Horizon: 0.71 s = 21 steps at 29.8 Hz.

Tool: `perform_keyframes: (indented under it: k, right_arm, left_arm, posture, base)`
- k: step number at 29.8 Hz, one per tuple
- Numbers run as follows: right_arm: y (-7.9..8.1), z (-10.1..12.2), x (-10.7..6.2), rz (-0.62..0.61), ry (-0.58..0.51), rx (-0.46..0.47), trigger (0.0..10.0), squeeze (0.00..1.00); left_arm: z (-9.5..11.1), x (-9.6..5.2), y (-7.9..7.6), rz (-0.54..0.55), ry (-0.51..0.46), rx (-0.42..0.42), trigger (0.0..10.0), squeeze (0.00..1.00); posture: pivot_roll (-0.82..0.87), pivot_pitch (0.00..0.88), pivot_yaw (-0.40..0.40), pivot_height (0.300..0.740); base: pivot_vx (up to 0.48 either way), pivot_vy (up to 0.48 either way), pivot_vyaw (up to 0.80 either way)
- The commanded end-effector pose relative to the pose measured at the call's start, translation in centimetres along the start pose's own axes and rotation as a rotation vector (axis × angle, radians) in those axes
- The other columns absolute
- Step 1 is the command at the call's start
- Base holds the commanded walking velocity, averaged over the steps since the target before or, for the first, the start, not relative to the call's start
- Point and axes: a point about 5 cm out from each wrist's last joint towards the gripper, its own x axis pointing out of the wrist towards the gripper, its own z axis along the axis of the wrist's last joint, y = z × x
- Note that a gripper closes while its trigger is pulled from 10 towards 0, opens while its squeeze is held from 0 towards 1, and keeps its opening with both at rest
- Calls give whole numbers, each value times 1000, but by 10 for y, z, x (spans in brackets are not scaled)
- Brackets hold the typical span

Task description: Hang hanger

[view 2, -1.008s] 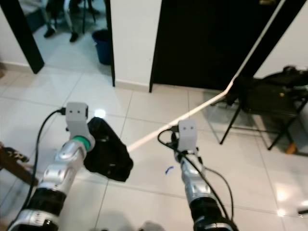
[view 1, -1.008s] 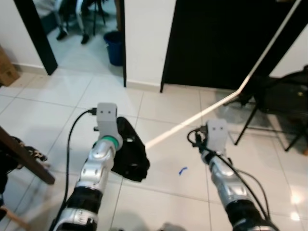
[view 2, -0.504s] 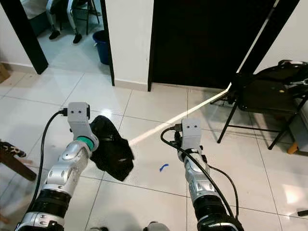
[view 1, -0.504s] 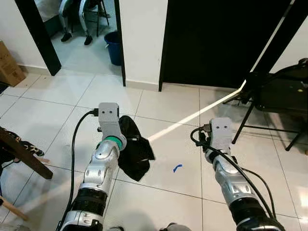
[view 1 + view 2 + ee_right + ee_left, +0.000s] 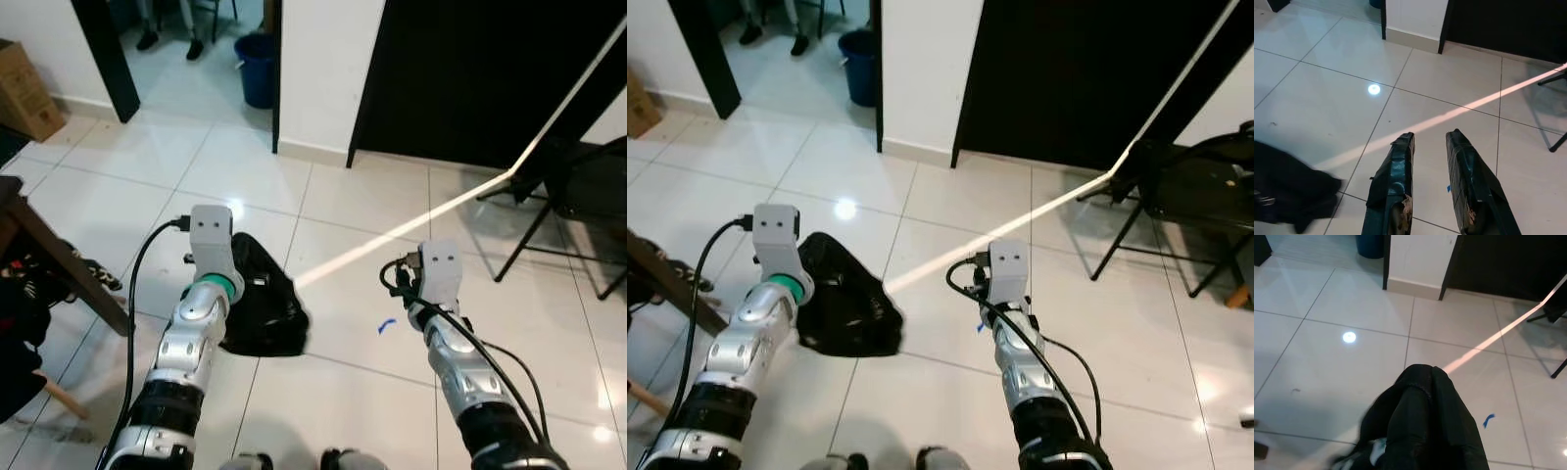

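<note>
The left gripper (image 5: 1420, 431) is wrapped in a black garment (image 5: 257, 308); whether its jaws are apart or closed on it cannot be told. The garment hangs to the right of the left arm, above the white tiles (image 5: 127, 162), its long axis toward 5 o'clock. The right gripper (image 5: 1432, 183) is empty, its 2 fingers (image 5: 1393, 181) apart.

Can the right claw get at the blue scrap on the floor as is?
Probably yes: the right claw is open and holds nothing, and the blue scrap lies on bare tile just beside it, nothing between.
</note>
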Motion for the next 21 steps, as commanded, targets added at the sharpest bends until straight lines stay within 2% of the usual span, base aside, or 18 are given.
perform_keyframes:
  k: [1, 6, 14, 21]
  right_arm:
    - [-5, -5, -2, -18, 23, 11, 10000, 0]
    - [-7, -6, -3, -29, 26, 15, 10000, 0]
    - [-8, -7, -3, -35, 28, 18, 10000, 0]
    - [-8, -5, -2, -35, 25, 16, 10000, 0]
  left_arm:
    - [-5, -1, -4, -18, 27, 15, 10000, 0]
    - [-8, -1, -7, -44, 41, 57, 10000, 0]
    - [-5, 1, -9, -60, 33, 48, 10000, 0]
    - [-4, 2, -10, -59, 31, 36, 10000, 0]
  posture:
    - [-41, 31, 6, 740]
    - [-41, 35, 15, 740]
    - [-42, 35, 15, 740]
    - [-43, 34, 14, 740]
  base:
    - [0, 0, 0]
    - [0, 0, 0]
    - [0, 0, 0]
    - [0, -286, 0]
